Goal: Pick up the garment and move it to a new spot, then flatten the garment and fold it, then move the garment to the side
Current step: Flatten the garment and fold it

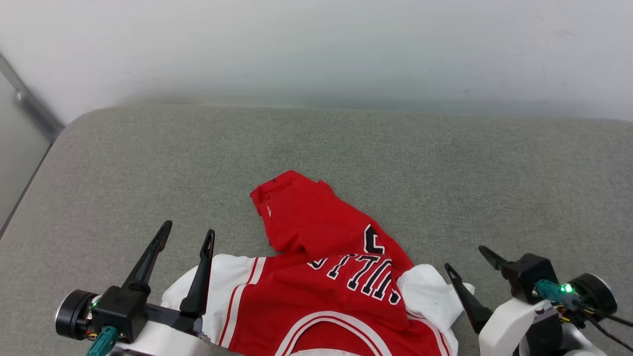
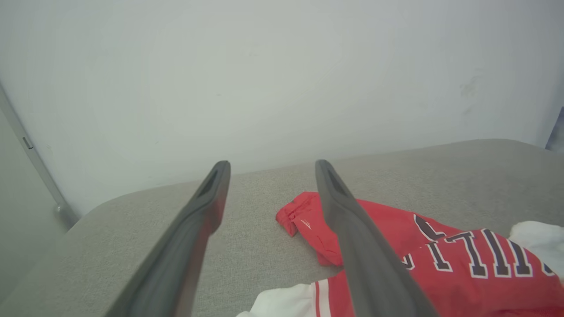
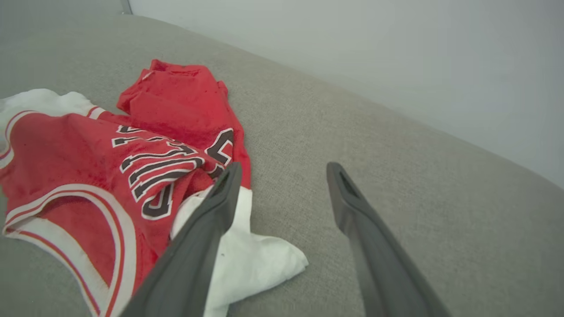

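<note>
The garment (image 1: pixel 321 277), a red jersey T-shirt with white sleeves and black white-outlined letters, lies crumpled on the grey cushioned surface (image 1: pixel 148 163) at the near middle. Its lower part is doubled over toward the far side. My left gripper (image 1: pixel 188 237) stands open just left of the shirt's white sleeve, holding nothing. My right gripper (image 1: pixel 467 259) is open too, beside the other white sleeve. In the left wrist view the garment (image 2: pixel 440 259) lies right of the open fingers (image 2: pixel 370 259). In the right wrist view the garment (image 3: pixel 132 163) lies to the left, one finger (image 3: pixel 211 229) over the sleeve.
A pale wall (image 1: pixel 316 44) rises behind the grey surface. The surface's rounded left corner (image 1: pixel 69 128) drops off beside a metal strip (image 1: pixel 29 104). Bare grey fabric stretches beyond and to both sides of the shirt.
</note>
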You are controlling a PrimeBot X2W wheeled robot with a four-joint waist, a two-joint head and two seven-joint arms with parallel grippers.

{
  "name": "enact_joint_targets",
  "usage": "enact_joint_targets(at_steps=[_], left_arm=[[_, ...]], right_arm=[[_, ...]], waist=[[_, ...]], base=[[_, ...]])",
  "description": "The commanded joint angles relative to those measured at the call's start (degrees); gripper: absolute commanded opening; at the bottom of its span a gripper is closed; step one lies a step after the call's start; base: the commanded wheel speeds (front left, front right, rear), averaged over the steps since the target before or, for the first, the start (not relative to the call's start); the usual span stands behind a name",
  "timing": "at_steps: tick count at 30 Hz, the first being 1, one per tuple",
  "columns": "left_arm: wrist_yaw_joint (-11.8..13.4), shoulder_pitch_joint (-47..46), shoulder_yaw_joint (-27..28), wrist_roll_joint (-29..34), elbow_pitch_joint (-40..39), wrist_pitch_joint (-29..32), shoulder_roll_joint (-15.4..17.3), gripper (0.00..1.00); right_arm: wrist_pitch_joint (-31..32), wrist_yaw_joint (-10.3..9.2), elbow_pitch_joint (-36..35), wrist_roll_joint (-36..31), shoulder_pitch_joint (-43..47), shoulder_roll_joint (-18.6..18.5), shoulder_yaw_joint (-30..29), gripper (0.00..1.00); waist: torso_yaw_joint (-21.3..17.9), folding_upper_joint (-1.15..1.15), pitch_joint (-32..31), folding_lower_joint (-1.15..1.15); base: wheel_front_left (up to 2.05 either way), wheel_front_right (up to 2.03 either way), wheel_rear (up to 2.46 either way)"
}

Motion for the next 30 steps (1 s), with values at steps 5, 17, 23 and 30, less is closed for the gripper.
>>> enact_joint_targets(at_steps=[5, 17, 23, 30], left_arm=[[-2.0, -0.8, 1.3, 1.5, 0.7, -0.2, -1.9, 1.00], [-5.0, -3.1, 2.6, 4.0, 2.0, -0.2, -4.8, 1.00], [-5.9, -3.5, 3.2, 4.7, 2.7, -0.2, -5.9, 1.00], [-6.3, -3.3, 3.7, 5.2, 3.3, -0.2, -6.5, 1.00]], right_arm=[[15.6, -0.06, -3.7, 10.4, -1.4, -5.9, 4.4, 1.00], [24.5, -0.04, 2.2, 12.3, -6.9, -9.0, 8.9, 1.00], [24.0, -0.04, 7.8, 14.8, -8.9, -9.0, 11.2, 0.45], [20.2, -0.04, 11.9, 14.9, -10.1, -9.1, 7.5, 0.00]], waist=[[0.5, 0.00, 0.9, 0.00], [4.5, 0.00, 4.0, 0.00], [5.8, 0.00, 5.0, 0.00], [6.1, 0.00, 5.1, 0.00]], base=[[0.00, 0.00, 0.00], [0.00, 0.00, 0.00], [0.00, 0.00, 0.00], [0.00, 0.00, 0.00]])
